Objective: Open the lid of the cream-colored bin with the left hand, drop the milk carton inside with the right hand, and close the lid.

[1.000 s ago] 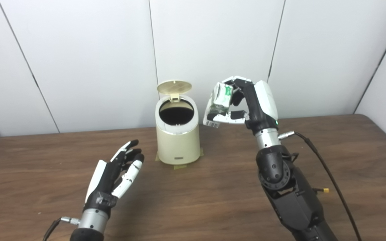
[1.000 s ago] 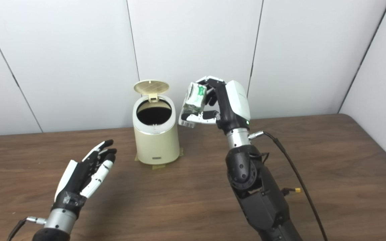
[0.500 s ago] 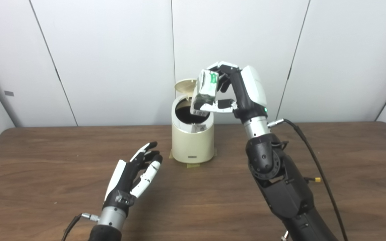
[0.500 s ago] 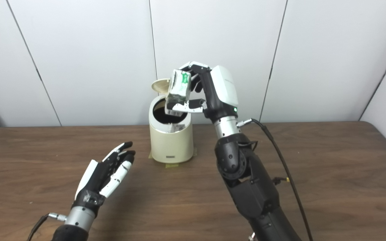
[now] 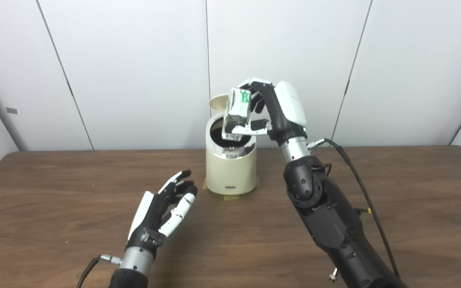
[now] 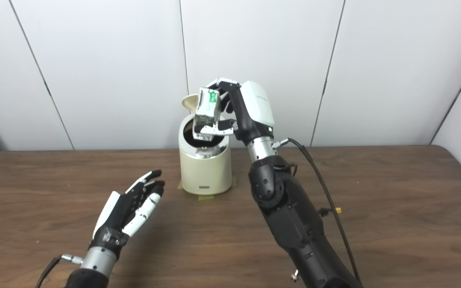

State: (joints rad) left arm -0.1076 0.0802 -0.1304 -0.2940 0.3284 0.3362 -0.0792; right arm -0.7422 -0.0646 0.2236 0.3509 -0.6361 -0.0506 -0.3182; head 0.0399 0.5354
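The fingers (image 5: pixel 243 129) of the right hand (image 5: pixel 272 110) clasp the milk carton (image 5: pixel 237 109), thumb below and the rest curled over its top, holding the green-and-white carton tilted directly above the dark round mouth of the cream-colored bin (image 5: pixel 230 170). The carton's lower end sits at about the level of the bin's rim; whether it touches the rim cannot be told. The lid (image 5: pixel 217 102) stands flipped up at the back of the bin, partly hidden behind the carton and hand. The bin stands on the wooden tabletop (image 5: pixel 414 192) near the far edge, with strips of tape (image 5: pixel 231 198) showing under its base. The right arm (image 5: pixel 326 216), black with a white shell on the back of the hand, rises from the lower right, a black cable (image 5: pixel 358 176) trailing from its wrist. The left hand (image 5: pixel 162 208) rests low over the tabletop nearer the camera, to the left of the bin and well apart from it, palm turned inward, fingers loosely spread and pointing toward the bin, grasping nothing. White wall panels (image 5: pixel 134 60) close the scene behind.
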